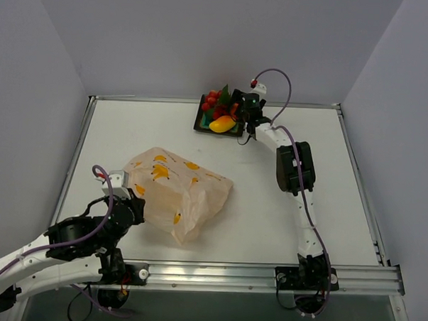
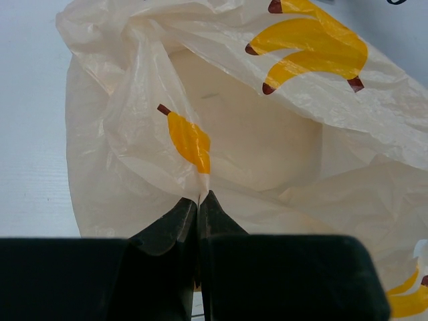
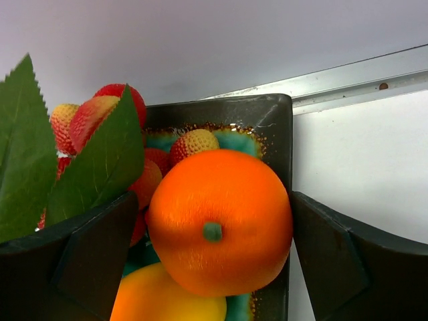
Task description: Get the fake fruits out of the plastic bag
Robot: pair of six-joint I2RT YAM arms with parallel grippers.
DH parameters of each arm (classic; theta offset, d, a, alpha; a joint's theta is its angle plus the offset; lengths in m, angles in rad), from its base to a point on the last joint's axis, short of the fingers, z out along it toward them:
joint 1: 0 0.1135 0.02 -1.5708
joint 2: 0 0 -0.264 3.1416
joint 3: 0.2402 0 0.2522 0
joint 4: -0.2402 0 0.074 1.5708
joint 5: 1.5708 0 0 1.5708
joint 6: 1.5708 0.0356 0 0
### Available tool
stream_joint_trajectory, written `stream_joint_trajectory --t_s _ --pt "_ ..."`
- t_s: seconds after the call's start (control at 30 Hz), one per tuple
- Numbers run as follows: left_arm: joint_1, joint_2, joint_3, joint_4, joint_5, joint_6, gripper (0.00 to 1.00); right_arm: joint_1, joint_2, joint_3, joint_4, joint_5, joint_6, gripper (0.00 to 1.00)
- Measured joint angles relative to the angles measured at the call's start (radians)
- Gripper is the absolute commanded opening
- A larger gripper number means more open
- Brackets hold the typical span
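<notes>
Orange (image 3: 221, 221) in tray (image 3: 267, 127), touching mango (image 3: 167, 301); lychee cluster (image 3: 114, 107), leaf (image 3: 100, 160) close beside.

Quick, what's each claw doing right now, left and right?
Left claw: closed, pinching the bag.
Right claw: open, one finger on each side of the orange in the tray.

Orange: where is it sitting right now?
In the right wrist view the orange sits in the dark tray at the table's far edge, between the right gripper's open jaws, the mango in front and the red lychees to its left.
</notes>
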Motion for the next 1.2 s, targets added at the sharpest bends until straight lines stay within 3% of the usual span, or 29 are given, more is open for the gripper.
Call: stream_joint_trajectory --t_s 0.37,0.87,0.93,1.03,1.07,1.17,1.2 --pt "0.0 -0.003 -0.012 0.016 0.011 0.002 0.03 -0.002 -0.026 -0.076 0.024 -0.01 0.034 0.99" --pt "0.0 -0.01 -0.116 0.171 0.095 0.026 0.02 -0.028 -0.292 -0.282 0.081 -0.023 0.042 0.99" --pt "0.0 0.008 -0.139 0.216 0.114 0.033 0.02 -0.033 -0.349 -0.351 0.092 -0.018 0.042 0.95" --pt "0.0 0.066 -0.158 0.293 0.148 0.051 0.02 -0.034 -0.464 -0.488 0.099 -0.01 0.041 0.77" --pt "0.0 0.087 -0.163 0.323 0.162 0.057 0.02 -0.034 -0.508 -0.538 0.105 -0.007 0.042 0.59" --pt "0.0 0.138 -0.187 0.438 0.205 0.076 0.02 -0.034 -0.658 -0.679 0.107 -0.002 0.039 0.38" --pt "0.0 0.156 -0.195 0.478 0.222 0.082 0.02 -0.034 -0.714 -0.721 0.105 -0.001 0.039 0.36"
